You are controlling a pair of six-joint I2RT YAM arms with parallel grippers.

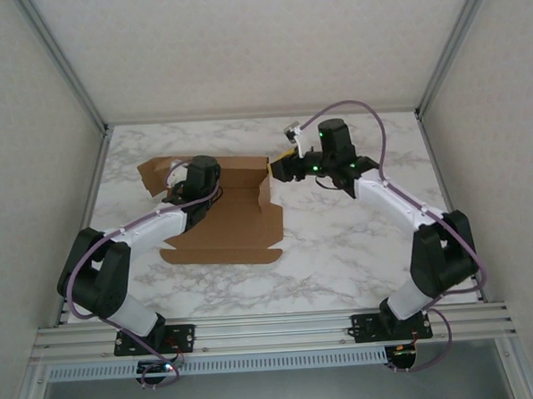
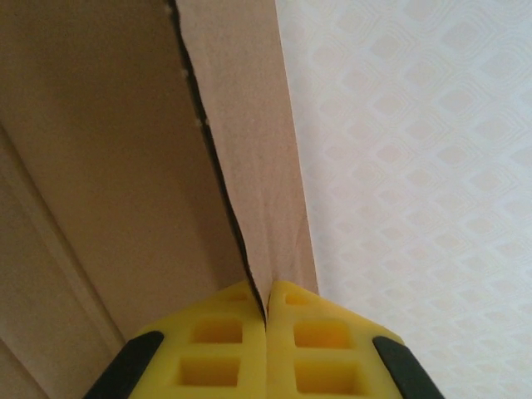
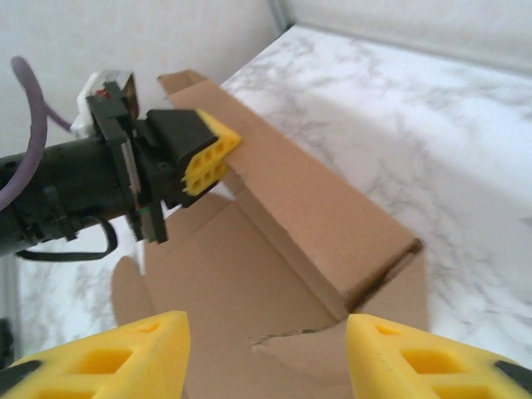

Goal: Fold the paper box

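Observation:
The paper box [image 1: 237,228] lies left of centre on the table, a brown cardboard sheet with its back wall and right end raised. My left gripper [image 1: 197,178] is shut on the top edge of the back wall near its left end. In the left wrist view its yellow fingers [image 2: 216,349] pinch the thin cardboard [image 2: 249,166]. In the right wrist view it shows as the left gripper [image 3: 208,154] gripping the wall [image 3: 316,208]. My right gripper [image 1: 276,169] hovers at the box's right end. Its jaws [image 3: 266,357] stand part open, with the end flap [image 3: 332,357] below and between them, untouched.
The marble table [image 1: 358,239] has free room to the right and in front of the box. White enclosure walls and aluminium posts [image 1: 438,61] ring the table. A loose flap [image 1: 153,174] sticks out at the box's far left.

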